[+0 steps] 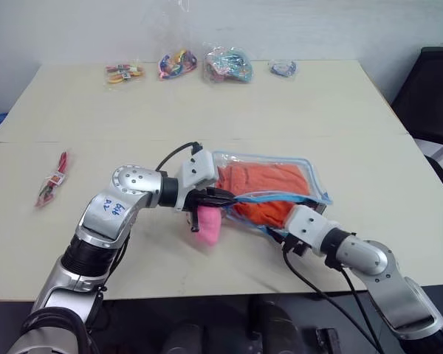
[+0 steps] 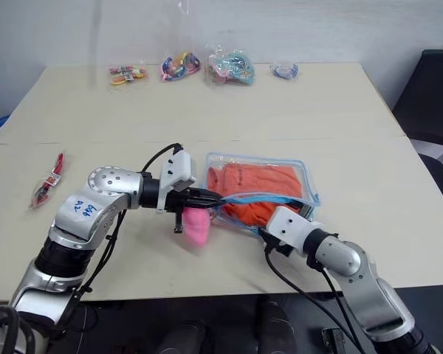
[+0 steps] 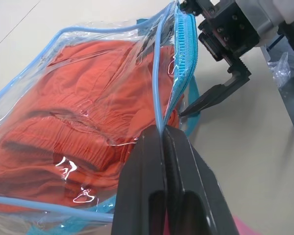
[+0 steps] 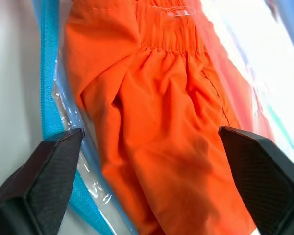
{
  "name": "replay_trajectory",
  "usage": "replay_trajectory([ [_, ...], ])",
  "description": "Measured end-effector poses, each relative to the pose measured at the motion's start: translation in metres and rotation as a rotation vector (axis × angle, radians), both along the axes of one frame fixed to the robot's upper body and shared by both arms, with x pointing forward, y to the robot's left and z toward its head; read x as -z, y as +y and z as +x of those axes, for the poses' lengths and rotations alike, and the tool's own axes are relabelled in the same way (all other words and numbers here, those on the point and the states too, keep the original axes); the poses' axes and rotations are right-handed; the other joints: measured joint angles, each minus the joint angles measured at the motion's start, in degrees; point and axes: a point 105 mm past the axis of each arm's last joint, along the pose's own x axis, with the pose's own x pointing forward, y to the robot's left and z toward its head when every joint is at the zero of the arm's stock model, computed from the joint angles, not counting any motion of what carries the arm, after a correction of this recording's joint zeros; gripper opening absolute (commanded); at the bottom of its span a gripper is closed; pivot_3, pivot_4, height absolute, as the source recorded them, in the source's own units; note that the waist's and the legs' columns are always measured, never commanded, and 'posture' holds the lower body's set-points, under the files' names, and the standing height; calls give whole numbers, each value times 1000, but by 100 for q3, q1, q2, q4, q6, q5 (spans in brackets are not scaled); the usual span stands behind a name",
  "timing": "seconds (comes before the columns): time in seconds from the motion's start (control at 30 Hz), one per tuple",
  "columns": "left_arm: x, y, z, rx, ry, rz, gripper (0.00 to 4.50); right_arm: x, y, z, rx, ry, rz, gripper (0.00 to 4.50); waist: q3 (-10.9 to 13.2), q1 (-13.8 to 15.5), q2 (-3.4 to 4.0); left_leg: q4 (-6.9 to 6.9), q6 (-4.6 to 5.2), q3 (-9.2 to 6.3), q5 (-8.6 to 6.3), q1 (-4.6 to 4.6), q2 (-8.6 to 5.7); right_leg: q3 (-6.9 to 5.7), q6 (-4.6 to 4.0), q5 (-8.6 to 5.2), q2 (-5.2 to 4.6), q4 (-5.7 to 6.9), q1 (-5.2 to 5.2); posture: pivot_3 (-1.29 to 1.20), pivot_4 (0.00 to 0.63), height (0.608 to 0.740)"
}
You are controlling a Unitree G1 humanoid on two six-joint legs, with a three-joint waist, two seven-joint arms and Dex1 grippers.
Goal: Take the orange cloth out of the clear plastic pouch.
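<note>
On the near half of the table (image 1: 369, 243) we find the clear plastic pouch (image 1: 304, 174) lying flat, its long axis running across our view from left to right, with the orange cloth (image 1: 269, 182) still wholly inside and filling most of it. Along the pouch's near long side the blue zipper edging (image 3: 182, 58) stands parted, and we judge the mouth to face our right arm. Our left gripper (image 1: 223, 197) comes in from the left, fingers pinched tight on the upper lip of that edging and lifting it clear of the lower lip; the pink plush charm (image 1: 209, 224) hangs just below. Our right gripper (image 4: 147, 171) sits at the near right end of the mouth, jaws spread wide with nothing between them but bare air, pointing forward and leftward straight at the cloth. From its wrist camera the orange fabric lies directly ahead, centred between the two fingertips, with the lower blue edge beside one finger. We reckon the right arm is the nearer one for the pull: the cloth lies straight ahead along its pointing line, so the reach goes in through the gap and closes on a fold.
</note>
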Motion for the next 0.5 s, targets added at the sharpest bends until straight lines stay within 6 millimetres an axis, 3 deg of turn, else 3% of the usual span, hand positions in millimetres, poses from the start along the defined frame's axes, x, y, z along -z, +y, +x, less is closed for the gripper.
replay_trajectory([
  [0.17, 0, -1, 0, 0, 4, -2, 0, -3, -4, 9, 25, -43, -54, 4446, 0, 0, 0, 0, 0, 0, 0, 0, 0, -1, 0, 0, 0, 0, 0, 0, 150, 740],
  [0.5, 0, -1, 0, -6, 7, -5, 0, -5, 9, 19, -35, -179, -253, 4446, -1, -22, -1, 0, -2, 0, 1, 4, 1, 1, 0, 0, 0, 0, 3, 0, 150, 740],
])
